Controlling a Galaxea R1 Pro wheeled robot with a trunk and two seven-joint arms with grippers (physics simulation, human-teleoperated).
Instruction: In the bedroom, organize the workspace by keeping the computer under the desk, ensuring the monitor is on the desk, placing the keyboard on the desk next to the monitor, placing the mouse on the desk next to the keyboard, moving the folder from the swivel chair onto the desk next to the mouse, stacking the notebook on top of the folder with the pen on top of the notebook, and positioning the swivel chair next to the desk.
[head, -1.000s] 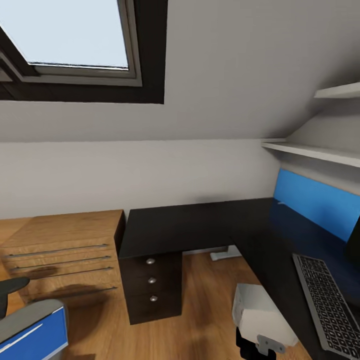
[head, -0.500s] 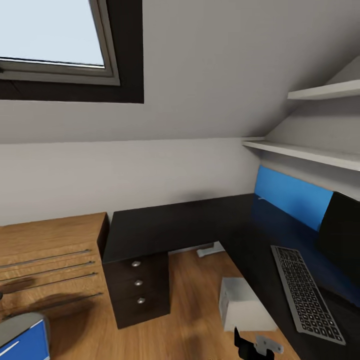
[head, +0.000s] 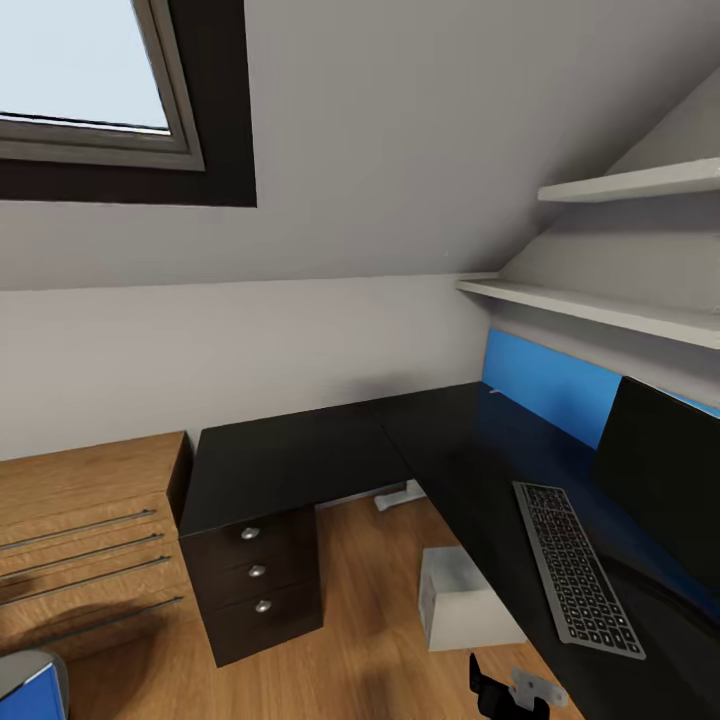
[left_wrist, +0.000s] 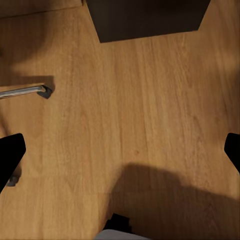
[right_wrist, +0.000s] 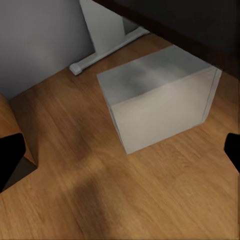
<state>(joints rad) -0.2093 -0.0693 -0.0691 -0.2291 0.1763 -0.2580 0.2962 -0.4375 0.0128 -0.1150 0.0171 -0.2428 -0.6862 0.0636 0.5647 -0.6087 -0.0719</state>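
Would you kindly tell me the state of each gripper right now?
Left gripper: open, empty, above the light wood floor.
Right gripper: open, empty, facing the small white box-shaped computer.

Place: you are looking at an attic bedroom set up as a home office.
Ceiling: it is sloping down, with a skylight (head: 80, 70) letting in daylight.
Work corner: an L-shaped black counter (head: 330, 450) is carrying a keyboard (head: 575, 565) and monitor (head: 665, 475).
Storage: wall shelves (head: 600, 310) and a wood dresser (head: 85, 540) are lining the walls.
Floor: light wood planks (left_wrist: 130, 115) are running underfoot.
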